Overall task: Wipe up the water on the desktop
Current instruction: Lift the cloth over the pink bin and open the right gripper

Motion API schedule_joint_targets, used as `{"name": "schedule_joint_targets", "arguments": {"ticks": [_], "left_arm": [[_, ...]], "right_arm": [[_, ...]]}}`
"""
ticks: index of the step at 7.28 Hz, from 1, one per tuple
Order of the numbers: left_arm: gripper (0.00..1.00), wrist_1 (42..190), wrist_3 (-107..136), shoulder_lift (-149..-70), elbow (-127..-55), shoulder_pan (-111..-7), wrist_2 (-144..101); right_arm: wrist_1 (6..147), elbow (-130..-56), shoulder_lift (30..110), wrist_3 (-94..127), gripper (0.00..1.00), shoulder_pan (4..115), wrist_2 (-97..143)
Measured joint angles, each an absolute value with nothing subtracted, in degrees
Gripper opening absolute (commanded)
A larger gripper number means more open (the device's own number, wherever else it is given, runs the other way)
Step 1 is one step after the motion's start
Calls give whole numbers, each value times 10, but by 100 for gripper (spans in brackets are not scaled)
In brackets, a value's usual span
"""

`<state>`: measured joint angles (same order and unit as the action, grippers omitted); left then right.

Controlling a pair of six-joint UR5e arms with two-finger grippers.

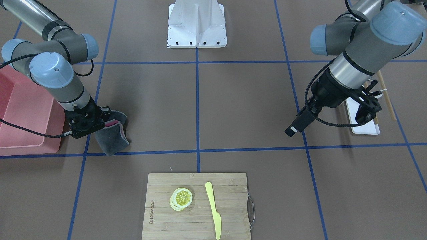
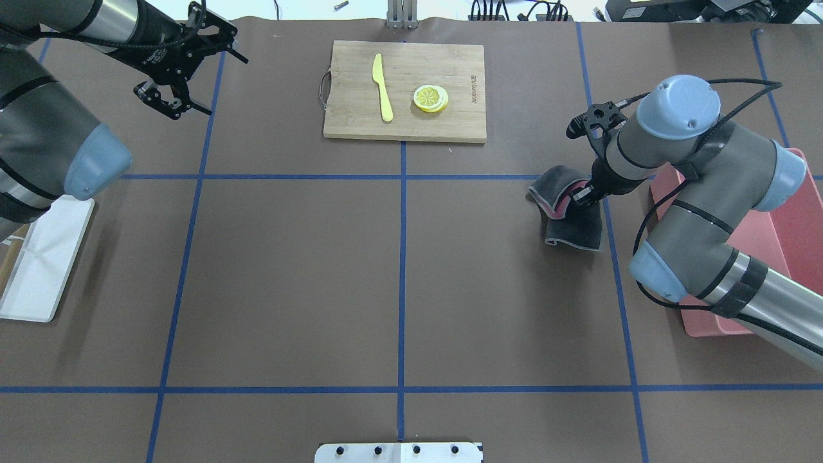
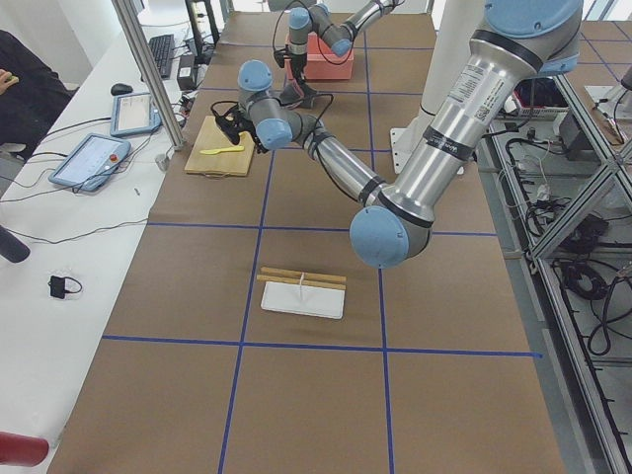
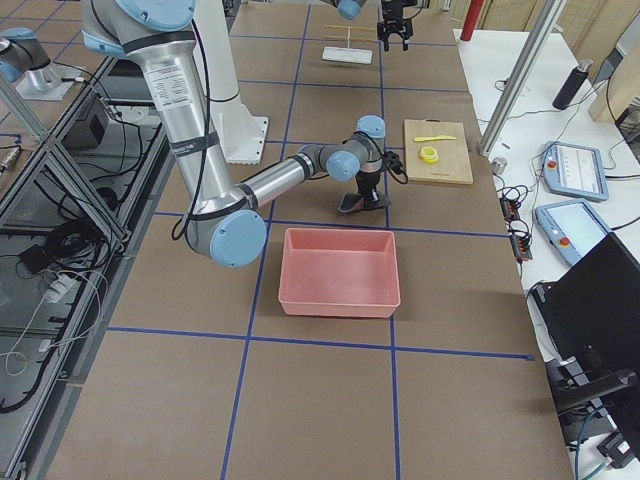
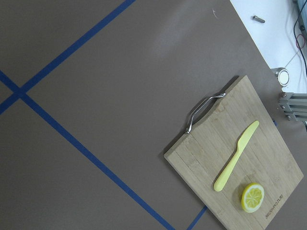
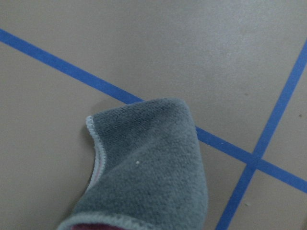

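Overhead view of a brown tabletop (image 2: 289, 276) marked into large rectangles by blue tape lines (image 2: 402, 283). It spreads under both of my arms and fills nearly the whole view.

At the far left edge lies a flat white tray (image 2: 38, 270), with two wooden sticks (image 3: 316, 274) lying just beside it.

Next comes my left claw (image 2: 183, 106), raised well above the tabletop over a blue tape line, to the left of the cutting board. It is released, its fingers spread apart and carrying nothing.

In the middle, at the far edge of the tabletop, sits a bamboo cutting board (image 2: 450, 122) with a metal handle on its left side. A yellow knife (image 2: 382, 87) lies on it, and a lemon slice (image 2: 431, 98) lies apart from the knife, to its right.

Further right, my right claw (image 2: 582, 196) points down and is clenched on the upper edge of a grey cloth (image 2: 572, 225) with a pink inner side. The cloth hangs in folds below the claw, and its lower end appears to rest on the tabletop near a crossing of tape lines.

At the far right stands a shallow pink bin (image 2: 759, 238), just beside the cloth and partly hidden under my right arm.
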<state>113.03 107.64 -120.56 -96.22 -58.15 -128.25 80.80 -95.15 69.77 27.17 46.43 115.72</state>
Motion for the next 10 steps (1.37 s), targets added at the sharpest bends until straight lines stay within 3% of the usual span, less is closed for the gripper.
{"name": "schedule_joint_targets", "arguments": {"ticks": [2, 6, 10], "left_arm": [[98, 1130, 1076, -1206, -961, -581, -1283], [98, 1130, 1076, -1205, -960, -581, -1284], [98, 1131, 1076, -1205, -960, -581, -1285]], "right_arm": [[867, -988, 698, 246, 0, 482, 1157], [1077, -1139, 692, 211, 0, 542, 1160], [1231, -1206, 740, 158, 0, 645, 1165]]}}
